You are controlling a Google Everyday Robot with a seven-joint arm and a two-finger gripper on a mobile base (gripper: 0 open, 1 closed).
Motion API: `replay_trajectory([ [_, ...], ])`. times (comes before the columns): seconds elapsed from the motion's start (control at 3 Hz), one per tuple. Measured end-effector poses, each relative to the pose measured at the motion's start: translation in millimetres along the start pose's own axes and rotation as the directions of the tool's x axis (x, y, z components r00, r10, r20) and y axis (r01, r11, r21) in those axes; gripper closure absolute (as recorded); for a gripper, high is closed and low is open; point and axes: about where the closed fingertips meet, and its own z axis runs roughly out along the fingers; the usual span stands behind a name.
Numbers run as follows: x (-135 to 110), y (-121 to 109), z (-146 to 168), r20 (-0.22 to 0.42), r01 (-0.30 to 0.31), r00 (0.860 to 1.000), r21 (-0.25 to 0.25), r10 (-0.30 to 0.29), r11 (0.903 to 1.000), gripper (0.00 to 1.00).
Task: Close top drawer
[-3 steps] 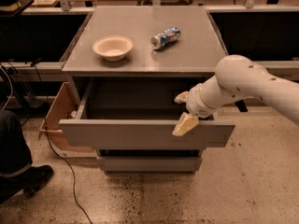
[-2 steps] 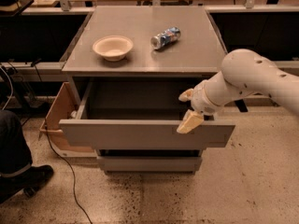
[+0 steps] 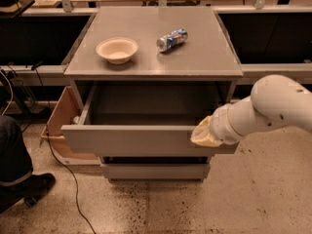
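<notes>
The top drawer of the grey cabinet stands pulled out, its plain flat front facing me and its inside empty as far as I see. My gripper comes in from the right on a white arm. It sits at the right end of the drawer's front panel, at its top edge, and touches or nearly touches it.
A cream bowl and a lying can are on the cabinet top. A lower drawer front shows beneath. A wooden box, a cable and a person's leg are at the left. Speckled floor lies in front.
My arm has swung right. The gripper has moved to the right end of the drawer's front panel. The drawer stands about as far out as before.
</notes>
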Motion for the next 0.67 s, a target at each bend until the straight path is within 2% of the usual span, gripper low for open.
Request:
replay_trajectory([
  [0.33, 23.7, 26.7, 12.3, 0.053, -0.030, 0.998, 0.004, 0.030, 0.9995, 1.00],
  [0.67, 28.4, 28.7, 12.5, 0.063, -0.034, 0.997, 0.011, 0.033, 0.9993, 1.00],
])
